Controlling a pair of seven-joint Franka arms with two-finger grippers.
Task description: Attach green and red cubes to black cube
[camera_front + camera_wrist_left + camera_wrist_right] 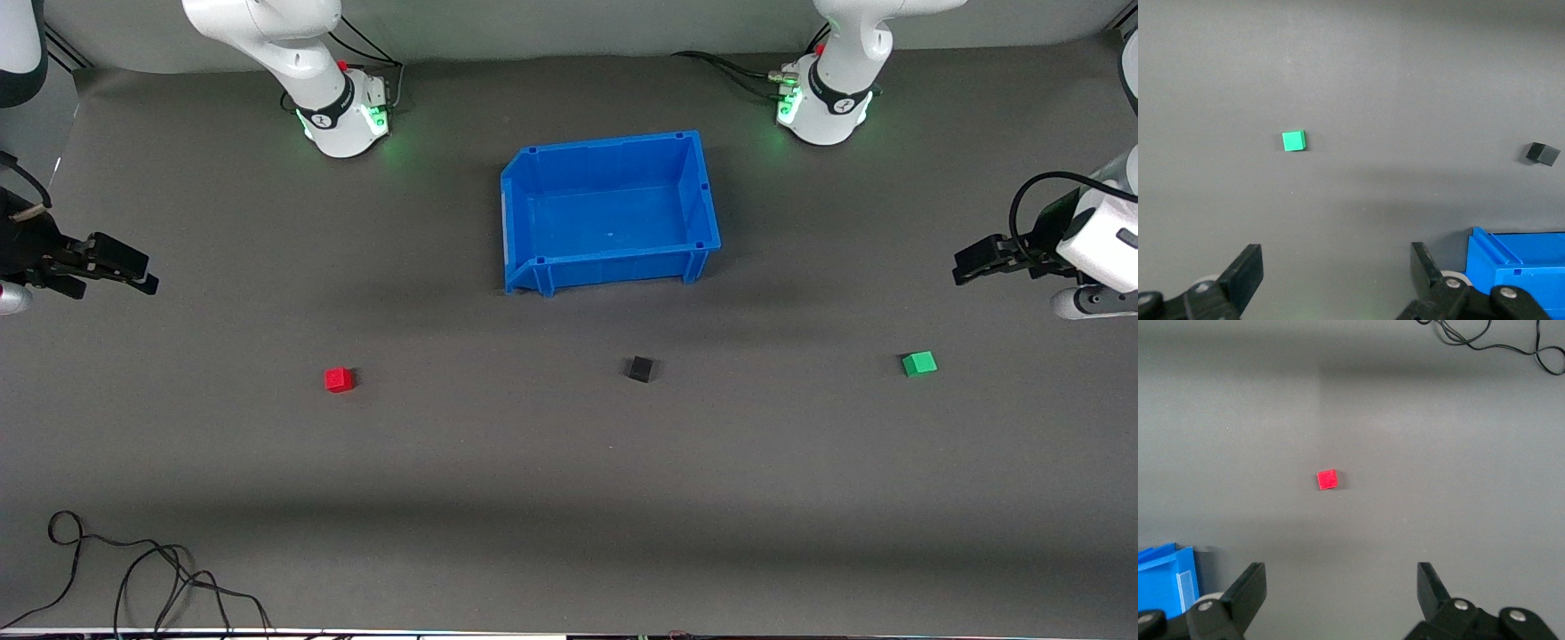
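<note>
Bare table (533,462) surrounds each well-separated cube; only the blue bin (613,267) stands farther back.

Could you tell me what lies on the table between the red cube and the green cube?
The black cube sits between the red cube and the green cube, apart from both, as the front view shows.

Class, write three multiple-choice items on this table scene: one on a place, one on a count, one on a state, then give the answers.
1. Where is the small matte black plastic cube?
A. inside the bin
B. on the table between the two coloured cubes
C. in a tool

2. How many small cubes lie on the table?
A. two
B. three
C. four

3. The open-topped blue plastic bin is:
A. empty
B. holding one cube
C. overturned

Answers: B, it sits between the small red plastic cube and the small green plastic cube; B, red, black, green; A, only its bare floor shows.
</note>
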